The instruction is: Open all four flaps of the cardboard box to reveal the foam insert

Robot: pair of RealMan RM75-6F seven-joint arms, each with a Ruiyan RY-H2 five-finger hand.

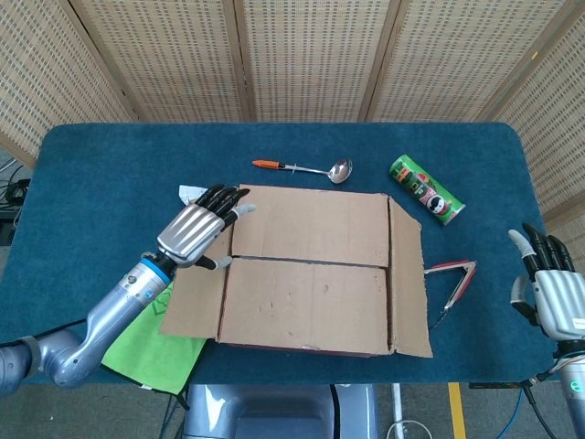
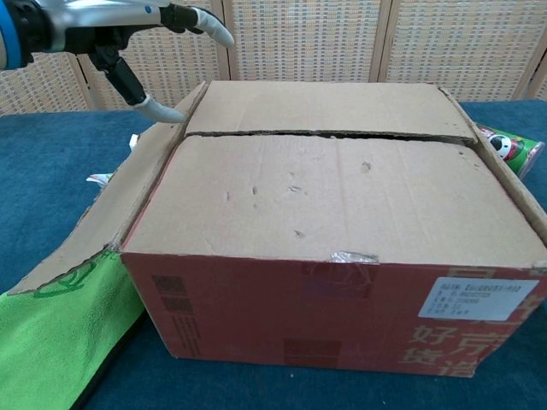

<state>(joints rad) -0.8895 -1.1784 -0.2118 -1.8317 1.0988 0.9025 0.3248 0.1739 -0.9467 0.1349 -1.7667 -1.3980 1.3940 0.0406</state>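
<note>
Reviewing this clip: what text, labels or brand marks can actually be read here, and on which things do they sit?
"好" and, below it, "货": large pale characters on the box's red front, lower right.
White sticker on the same front: printed lines too small to read.
Dark printed blocks on the front, left: illegible.
Green can: face logo shows, brand lettering too blurred to read.

Left hand point(image 2: 111, 26) above cardboard box point(image 2: 333, 248) — top flaps shut.

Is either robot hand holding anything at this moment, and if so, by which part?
Nothing is held. The left robot hand hovers open over the cardboard box near its left flap; the right robot hand is open, off to the side.
</note>
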